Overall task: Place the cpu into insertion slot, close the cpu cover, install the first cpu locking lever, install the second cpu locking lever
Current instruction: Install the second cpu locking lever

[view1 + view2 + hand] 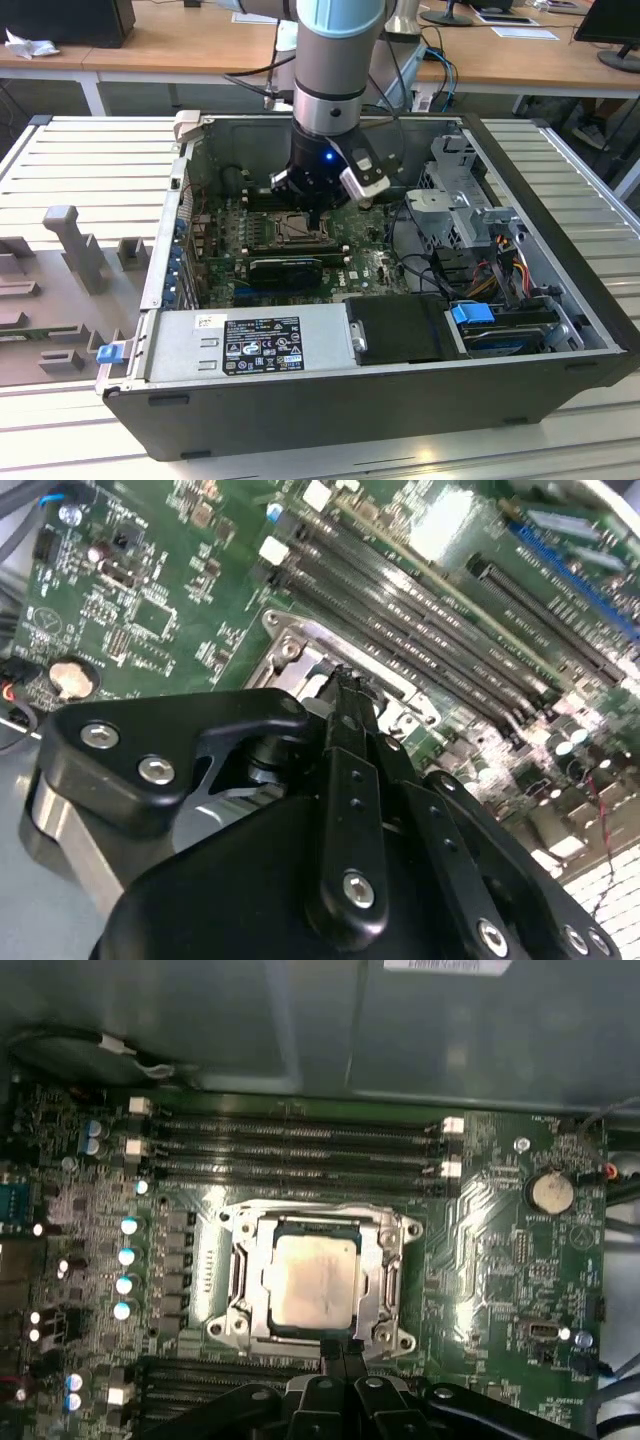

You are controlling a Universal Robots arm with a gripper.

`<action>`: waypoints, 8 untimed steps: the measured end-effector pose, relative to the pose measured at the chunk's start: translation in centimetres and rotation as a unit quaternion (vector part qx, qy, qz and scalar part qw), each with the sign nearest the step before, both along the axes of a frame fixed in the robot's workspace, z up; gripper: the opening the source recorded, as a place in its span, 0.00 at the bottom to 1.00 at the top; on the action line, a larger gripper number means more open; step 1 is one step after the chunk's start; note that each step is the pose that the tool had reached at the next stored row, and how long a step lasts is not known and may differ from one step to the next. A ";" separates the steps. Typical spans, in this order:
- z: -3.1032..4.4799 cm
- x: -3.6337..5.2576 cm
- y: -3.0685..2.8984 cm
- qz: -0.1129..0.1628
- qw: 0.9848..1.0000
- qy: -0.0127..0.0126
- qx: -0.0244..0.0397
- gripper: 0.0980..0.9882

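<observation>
One cpu (315,1278) in socket, cpu cover (378,1282) closed

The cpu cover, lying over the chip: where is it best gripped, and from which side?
Probably its outer rim on the side nearest the gripper, coming from above. The cpu cover is a thin frame lying flat, and the cpu fills its open centre.
</observation>
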State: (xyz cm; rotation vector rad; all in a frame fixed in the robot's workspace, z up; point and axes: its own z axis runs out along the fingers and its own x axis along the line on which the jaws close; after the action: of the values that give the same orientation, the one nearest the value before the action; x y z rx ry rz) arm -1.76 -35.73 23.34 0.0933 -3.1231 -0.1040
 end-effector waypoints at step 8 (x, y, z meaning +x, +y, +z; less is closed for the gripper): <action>-0.15 -1.52 -2.01 0.000 1.000 0.000 0.025 0.01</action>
State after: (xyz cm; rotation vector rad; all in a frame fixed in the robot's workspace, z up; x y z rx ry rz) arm -3.29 -37.74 23.20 0.0946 -3.1209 -0.1808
